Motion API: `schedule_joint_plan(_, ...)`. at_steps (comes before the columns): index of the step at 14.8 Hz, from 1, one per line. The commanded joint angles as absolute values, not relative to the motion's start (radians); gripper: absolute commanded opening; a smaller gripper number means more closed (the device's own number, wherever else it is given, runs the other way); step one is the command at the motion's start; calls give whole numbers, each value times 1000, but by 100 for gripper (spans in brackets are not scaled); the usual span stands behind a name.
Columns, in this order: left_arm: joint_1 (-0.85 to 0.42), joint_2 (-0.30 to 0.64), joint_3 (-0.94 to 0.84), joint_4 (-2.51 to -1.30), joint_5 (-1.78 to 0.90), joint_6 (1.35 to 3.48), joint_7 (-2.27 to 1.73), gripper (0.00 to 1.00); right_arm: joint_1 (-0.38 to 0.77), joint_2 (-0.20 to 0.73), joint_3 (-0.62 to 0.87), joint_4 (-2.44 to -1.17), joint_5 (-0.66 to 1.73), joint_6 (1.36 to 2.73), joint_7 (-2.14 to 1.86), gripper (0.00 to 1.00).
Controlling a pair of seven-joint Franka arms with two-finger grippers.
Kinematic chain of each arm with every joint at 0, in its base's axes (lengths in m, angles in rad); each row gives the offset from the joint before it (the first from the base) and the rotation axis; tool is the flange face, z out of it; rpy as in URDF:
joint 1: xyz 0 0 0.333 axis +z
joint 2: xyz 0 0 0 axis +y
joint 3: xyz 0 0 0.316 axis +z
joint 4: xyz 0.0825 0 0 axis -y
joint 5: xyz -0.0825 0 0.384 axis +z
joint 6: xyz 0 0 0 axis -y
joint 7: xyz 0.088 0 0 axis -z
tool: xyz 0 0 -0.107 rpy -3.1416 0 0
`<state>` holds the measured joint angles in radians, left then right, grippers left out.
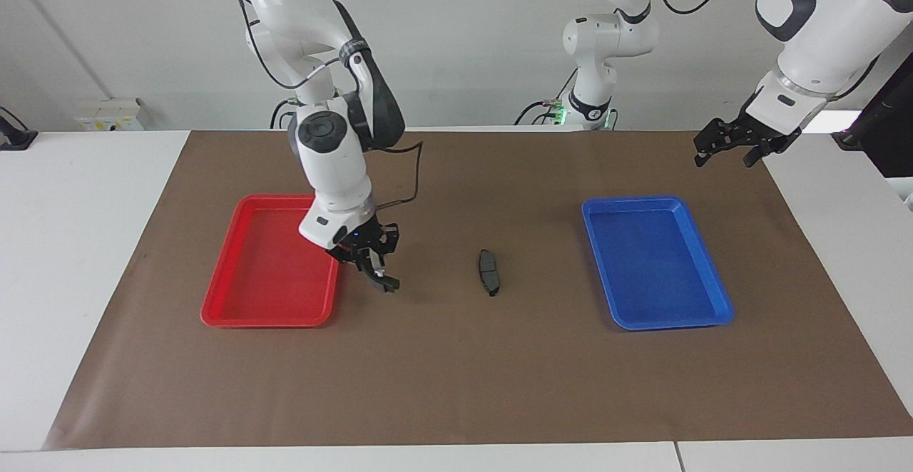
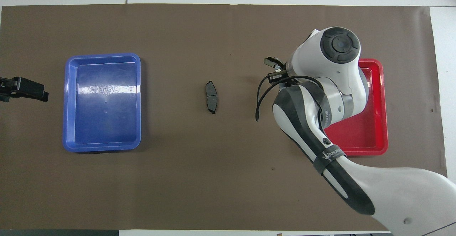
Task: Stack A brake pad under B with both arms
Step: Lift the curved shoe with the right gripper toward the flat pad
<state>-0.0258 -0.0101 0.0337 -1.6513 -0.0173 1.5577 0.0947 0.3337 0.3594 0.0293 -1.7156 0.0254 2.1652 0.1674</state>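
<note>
Brown mat (image 1: pixel 456 386) carries the A brake pad (image 1: pixel 488 272), lying flat midway between the blue tray (image 1: pixel 713 283) and the red tray (image 1: pixel 221 294).
Short, dark grey and slightly curved, it is likely stiff, dense and thin (pinch across its narrow width, mid-length). The right gripper (image 1: pixel 372 265), over the mat beside the red tray, clamps B (image 1: pixel 385 283), a black crescent. The left gripper (image 1: pixel 735 147) waits with fingers spread wide over the mat's edge.

A short dark grey brake pad (image 1: pixel 488 272) lies alone at frame centre on the brown paper mat (image 1: pixel 456 386), open mat on all sides. A red plastic tray (image 1: pixel 235 301) at centre-left and a blue plastic tray (image 1: pixel 702 294) at centre-right flank it, well apart. The whole lower frame is bare mat.
</note>
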Motion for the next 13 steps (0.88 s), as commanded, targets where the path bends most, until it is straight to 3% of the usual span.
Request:
schedule_joint_plan(1, -12, -12, 25, -1646, -11, 1545, 104, 99, 383, 485, 26, -1574, 38, 2143, 265, 0)
schedule_joint_plan(9, -12, -12, 25, -1646, -11, 1545, 104, 99, 495, 532, 28, -1551, 113, 2154, 417, 0)
schedule_joint_plan(13, -12, -12, 25, -1646, -11, 1545, 104, 99, 537, 650, 26, -1390, 118, 2134, 480, 0)
